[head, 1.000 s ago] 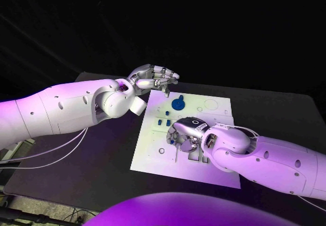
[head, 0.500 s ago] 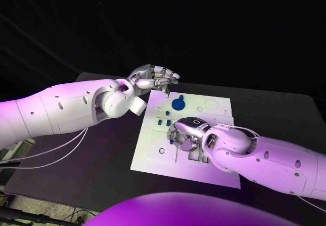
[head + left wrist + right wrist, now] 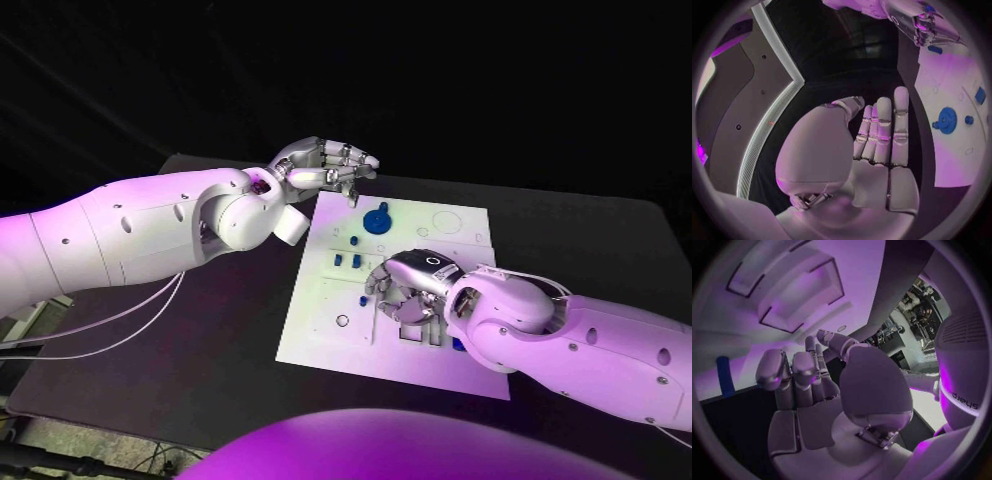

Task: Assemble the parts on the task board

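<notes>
- White, flat rectangular task board (image 3: 325,310) lies mid-worktop; small blue parts stand on it: a round blue disc piece (image 3: 378,219) toward 12 o'clock, short blue pegs (image 3: 343,260) near the centre.
- The right robot hand (image 3: 407,290) hovers low over the board's recessed slots, fingers curled; it holds no part.
- Judged step: moving away from a released peg. Next calls for reaching for and grasping another blue part.
- The left robot hand (image 3: 326,166) waits off the board at 12 o'clock, fingers curled, holding nothing.
- The left wrist view shows the disc's knob (image 3: 946,119) clearly; the right wrist view shows the slot outlines (image 3: 798,295) and a blue bar (image 3: 725,376).
- The black worktop (image 3: 173,330) surrounds all.
</notes>
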Motion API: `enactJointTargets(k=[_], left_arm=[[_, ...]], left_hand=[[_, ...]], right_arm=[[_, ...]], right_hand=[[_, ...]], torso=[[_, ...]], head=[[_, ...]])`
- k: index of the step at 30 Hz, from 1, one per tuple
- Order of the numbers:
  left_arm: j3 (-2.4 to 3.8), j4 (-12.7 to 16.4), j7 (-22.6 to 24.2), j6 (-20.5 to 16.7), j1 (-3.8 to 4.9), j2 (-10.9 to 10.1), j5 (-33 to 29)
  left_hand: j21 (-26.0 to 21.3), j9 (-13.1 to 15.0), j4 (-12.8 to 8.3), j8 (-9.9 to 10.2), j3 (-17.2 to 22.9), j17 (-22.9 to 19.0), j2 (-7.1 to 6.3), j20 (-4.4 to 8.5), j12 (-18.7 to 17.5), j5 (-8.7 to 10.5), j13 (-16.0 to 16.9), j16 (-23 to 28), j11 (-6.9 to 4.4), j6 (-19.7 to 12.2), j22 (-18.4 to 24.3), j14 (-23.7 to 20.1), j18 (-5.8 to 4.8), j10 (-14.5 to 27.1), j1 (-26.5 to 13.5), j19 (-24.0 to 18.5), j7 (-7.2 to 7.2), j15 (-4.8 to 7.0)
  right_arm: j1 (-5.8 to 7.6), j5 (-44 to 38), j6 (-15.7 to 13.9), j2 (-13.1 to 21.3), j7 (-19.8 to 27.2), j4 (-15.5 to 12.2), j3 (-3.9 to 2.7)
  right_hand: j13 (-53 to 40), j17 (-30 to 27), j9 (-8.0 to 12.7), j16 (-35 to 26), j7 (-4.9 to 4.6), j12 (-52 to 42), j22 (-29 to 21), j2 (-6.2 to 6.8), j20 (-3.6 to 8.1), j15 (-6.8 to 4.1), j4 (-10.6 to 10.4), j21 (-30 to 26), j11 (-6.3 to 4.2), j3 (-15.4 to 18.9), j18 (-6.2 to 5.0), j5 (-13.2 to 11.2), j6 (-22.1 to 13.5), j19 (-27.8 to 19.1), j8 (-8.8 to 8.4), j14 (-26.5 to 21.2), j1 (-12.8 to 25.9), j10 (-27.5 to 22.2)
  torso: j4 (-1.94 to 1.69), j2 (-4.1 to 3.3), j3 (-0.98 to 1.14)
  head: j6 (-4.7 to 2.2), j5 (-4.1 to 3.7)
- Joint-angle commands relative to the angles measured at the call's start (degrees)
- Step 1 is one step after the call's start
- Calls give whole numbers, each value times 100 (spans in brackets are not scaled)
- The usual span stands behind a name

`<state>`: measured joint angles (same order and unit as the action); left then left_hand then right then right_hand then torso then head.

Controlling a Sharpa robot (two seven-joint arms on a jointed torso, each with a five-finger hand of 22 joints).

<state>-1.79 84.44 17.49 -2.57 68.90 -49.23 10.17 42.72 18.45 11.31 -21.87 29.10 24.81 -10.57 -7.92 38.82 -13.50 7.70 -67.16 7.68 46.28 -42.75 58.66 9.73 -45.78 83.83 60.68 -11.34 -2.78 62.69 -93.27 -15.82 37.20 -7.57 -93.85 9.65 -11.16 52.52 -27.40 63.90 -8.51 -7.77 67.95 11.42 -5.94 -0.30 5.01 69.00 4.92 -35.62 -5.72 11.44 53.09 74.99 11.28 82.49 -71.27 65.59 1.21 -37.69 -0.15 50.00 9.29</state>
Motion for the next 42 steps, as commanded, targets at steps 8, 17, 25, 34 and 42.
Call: enactJointTargets(k=[8,17,25,34,42], left_arm=[[2,-3,16,131,1,-10,-15],[-1,-43,16,159,-3,0,-15],[-3,-60,14,184,-5,15,-15],[-3,-73,-14,232,-7,19,-15],[-3,-75,-15,243,-7,19,-15]], left_hand=[[30,6,-5,-39,22,7,-7,-25,-27,28,-7,28,2,-26,-5,0,81,41,-46,-15,-2,-42],[30,6,-5,-39,22,7,-7,-25,-27,28,-7,28,2,-26,-5,0,81,41,-46,-15,-2,-42],[26,9,-17,-48,36,11,-5,-29,-30,30,-7,32,5,-42,-3,-5,81,51,-69,-18,-4,-46],[25,9,-19,-51,37,12,-5,-30,-29,31,-6,32,6,-45,-2,-6,80,51,-75,-18,-5,-46],[25,9,-19,-51,37,12,-5,-30,-29,31,-6,32,6,-45,-2,-6,80,51,-75,-18,-5,-46]], right_arm=[[405,382,-64,738,-223,-503,-58],[707,618,285,1263,-306,-471,-99],[728,611,489,1229,-306,-187,-99],[641,514,517,1008,-298,94,-78],[584,503,522,885,-265,195,-69]], right_hand=[[28,26,-38,47,-2,-28,51,119,-13,46,-64,15,14,95,-7,89,1,31,11,25,42,-191],[334,-275,12,-118,6,74,-339,221,-120,162,-224,-453,142,753,-102,98,-429,-227,-285,-140,-46,-993],[475,-231,9,-9,10,-152,-279,16,-133,170,-405,-430,156,1463,-84,33,-430,-123,-366,-100,-361,-1155],[520,-120,8,114,1,-330,-84,-101,-112,145,-419,-239,125,1367,-39,29,-277,38,-349,-27,-527,-1047],[695,-3,47,271,-62,-537,254,-86,-84,118,-525,82,87,671,36,-89,212,256,-299,29,-447,-643]], torso=[[10,12,-4],[5,4,0],[-5,-8,3],[-9,-9,-4],[-7,-7,-2]], head=[[0,-130],[0,-245],[0,-267],[0,-257],[0,-246]])
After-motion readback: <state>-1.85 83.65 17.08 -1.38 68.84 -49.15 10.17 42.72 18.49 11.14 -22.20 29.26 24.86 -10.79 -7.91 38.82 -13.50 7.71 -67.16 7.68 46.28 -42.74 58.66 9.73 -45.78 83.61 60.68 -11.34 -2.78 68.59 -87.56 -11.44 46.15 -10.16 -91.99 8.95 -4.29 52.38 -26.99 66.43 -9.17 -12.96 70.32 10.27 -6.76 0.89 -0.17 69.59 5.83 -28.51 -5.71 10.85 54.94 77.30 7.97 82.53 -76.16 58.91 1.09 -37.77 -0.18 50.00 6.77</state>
